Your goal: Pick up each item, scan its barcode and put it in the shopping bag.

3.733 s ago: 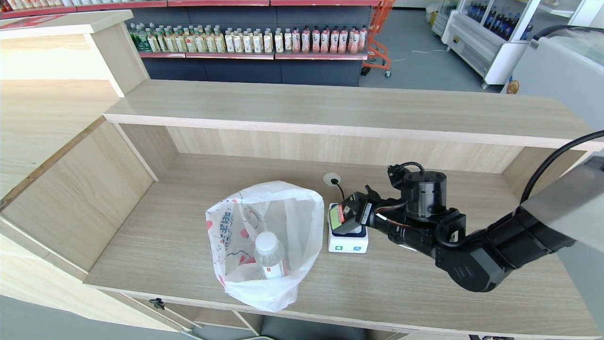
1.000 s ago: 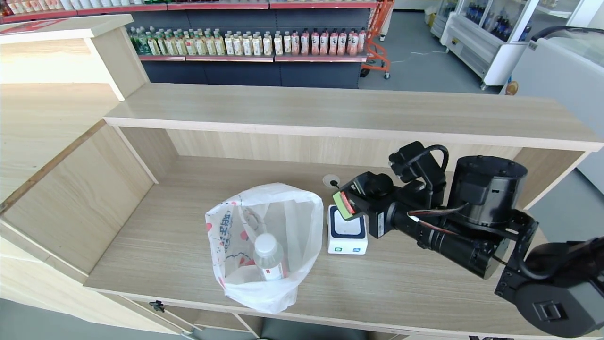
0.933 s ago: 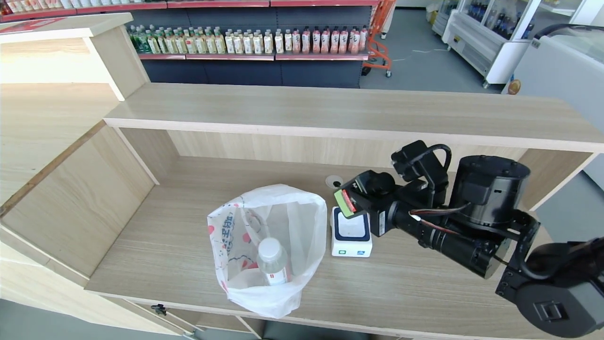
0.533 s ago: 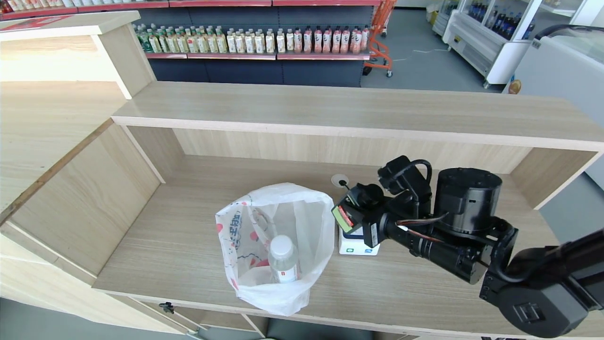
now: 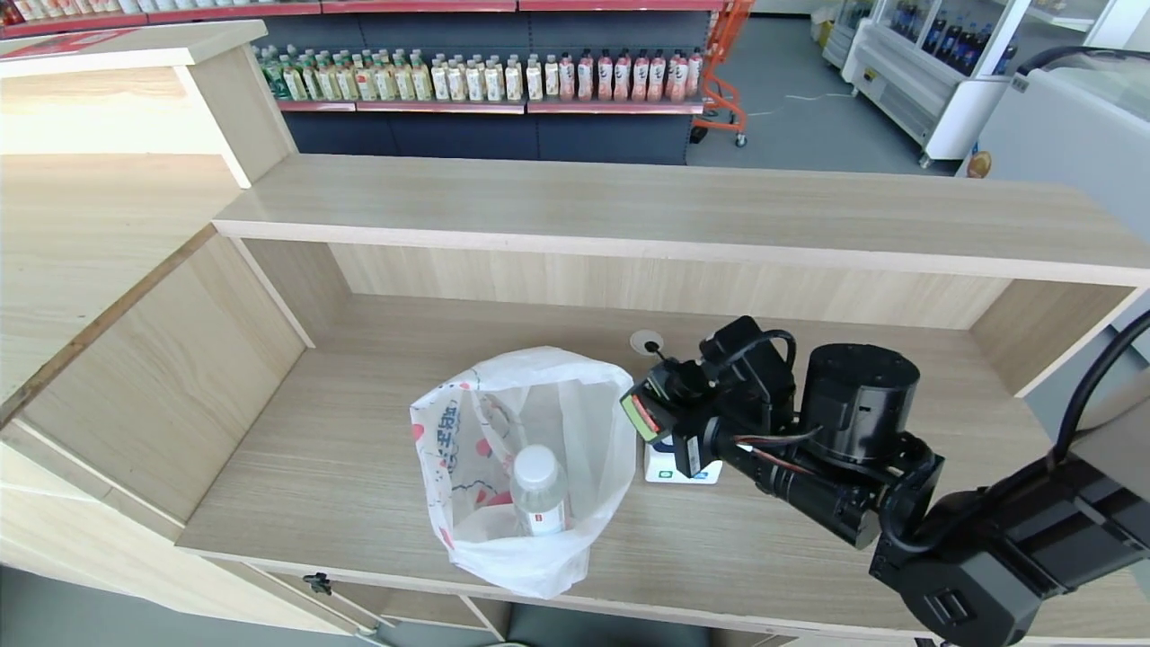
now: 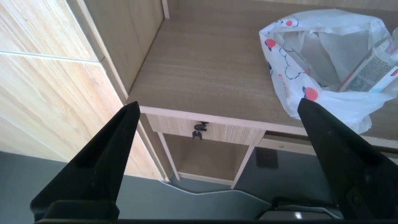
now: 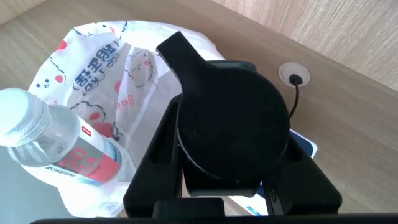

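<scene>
Right gripper point(image 5: 654, 412) is clamped on a small item point(image 5: 639, 418), dark body with a green and red face turned toward the bag. It hangs clear of the surface.

Scanner point(image 5: 683, 470) sits right under that hand and is mostly hidden by it. Shopping bag point(image 5: 433, 431) stands open just beside the hand, on its left, with the near rim almost at the item. A water bottle point(image 5: 539, 485) stands upright inside the bag.

My read: this is the hand-off from scan to bagging. I can't tell whether the scan registered.

Next move, as I judge it: carry the item left over the bag mouth, keep it above the rim, then let go above the free space next to the bottle. The bag is thin and limp, so clipping the rim could fold it shut or drag it.

Left gripper point(image 6: 219, 107) has its fingers spread with nothing between them. It sits high, off the counter's front edge, and the bag is well away from it.

Surface is a light wood counter point(image 5: 341, 449). A cable port point(image 5: 646, 341) lies just beyond my right hand, and a raised ledge point(image 5: 629, 207) runs further out.

The room is a shop floor. There's a shelf of drink bottles point(image 5: 485, 76) far ahead, an orange trolley point(image 5: 728, 63), and chest coolers point(image 5: 925, 81) off to the right.
</scene>
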